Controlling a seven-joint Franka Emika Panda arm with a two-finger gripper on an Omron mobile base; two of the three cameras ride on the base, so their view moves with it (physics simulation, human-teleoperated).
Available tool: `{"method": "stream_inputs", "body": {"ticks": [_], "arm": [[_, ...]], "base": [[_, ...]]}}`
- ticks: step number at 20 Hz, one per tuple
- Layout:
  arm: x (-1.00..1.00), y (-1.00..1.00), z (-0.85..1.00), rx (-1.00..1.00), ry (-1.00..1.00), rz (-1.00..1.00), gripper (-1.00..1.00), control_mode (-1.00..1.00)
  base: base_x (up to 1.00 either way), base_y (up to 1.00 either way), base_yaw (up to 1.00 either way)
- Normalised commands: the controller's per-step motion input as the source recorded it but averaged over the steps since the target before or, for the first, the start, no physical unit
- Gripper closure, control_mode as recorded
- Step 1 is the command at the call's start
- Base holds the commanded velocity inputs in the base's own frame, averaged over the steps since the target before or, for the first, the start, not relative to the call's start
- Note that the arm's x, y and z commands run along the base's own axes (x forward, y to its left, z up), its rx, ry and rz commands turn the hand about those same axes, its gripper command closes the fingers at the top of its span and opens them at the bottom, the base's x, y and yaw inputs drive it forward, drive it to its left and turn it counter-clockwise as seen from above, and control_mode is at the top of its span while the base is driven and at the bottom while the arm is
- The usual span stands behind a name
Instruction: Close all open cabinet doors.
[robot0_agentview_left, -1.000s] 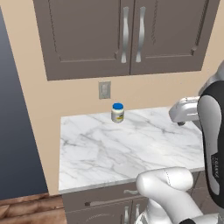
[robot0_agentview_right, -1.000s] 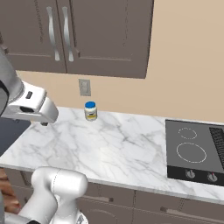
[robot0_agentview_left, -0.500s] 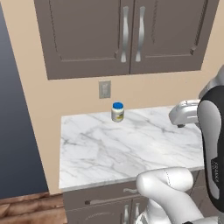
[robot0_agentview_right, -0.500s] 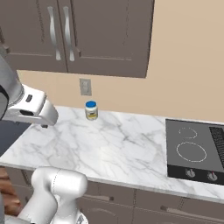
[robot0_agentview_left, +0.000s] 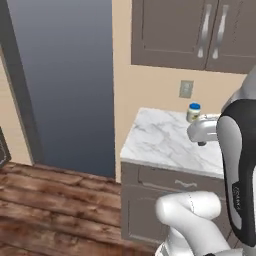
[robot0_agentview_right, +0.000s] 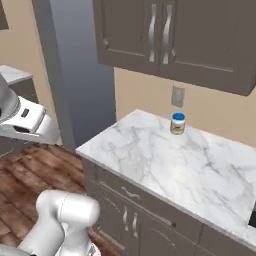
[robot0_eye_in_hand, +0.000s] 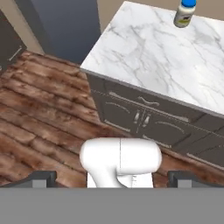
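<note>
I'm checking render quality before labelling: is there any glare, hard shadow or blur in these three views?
Left base view: even light, soft, slightly blurred edges on the cabinet doors. Right base view: no glare on the counter, faint shadow beside the jar. Hand view: floor looks smeared, no highlights.

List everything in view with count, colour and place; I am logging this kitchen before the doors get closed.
Cabinet doors: two with silver handles, dark grey-brown, on the wall above the counter, both look shut.
Counter: one, white marble, below the cabinets.
Jar: one, pale with a blue lid, on the counter near the wall.
Outlet: one, grey, on the beige wall above the jar.
Drawers and lower doors: dark grey-brown, under the counter.
Floor: brown wood.
Arm: one, white with dark joints.
Claw: dark tips, apart, empty.
</note>
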Motion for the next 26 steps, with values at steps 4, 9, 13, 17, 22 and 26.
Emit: {"method": "stream_inputs", "body": {"ticks": [4, 9, 13, 17, 22, 26], "arm": [[0.0, 0.0, 0.0, 0.0, 0.0, 0.0, -1.0, 1.0], [0.0, 0.0, 0.0, 0.0, 0.0, 0.0, -1.0, 1.0], [0.0, 0.0, 0.0, 0.0, 0.0, 0.0, -1.0, 1.0], [0.0, 0.0, 0.0, 0.0, 0.0, 0.0, -1.0, 1.0], [0.0, 0.0, 0.0, 0.0, 0.0, 0.0, -1.0, 1.0], [0.0, 0.0, 0.0, 0.0, 0.0, 0.0, -1.0, 1.0]], "base": [[-0.07, 0.33, 0.99], [0.0, 0.35, 0.92], [0.05, 0.34, 0.79], [0.03, 0.14, 0.6], [0.2, 0.11, 0.42], [0.68, 0.38, 0.26]]}}
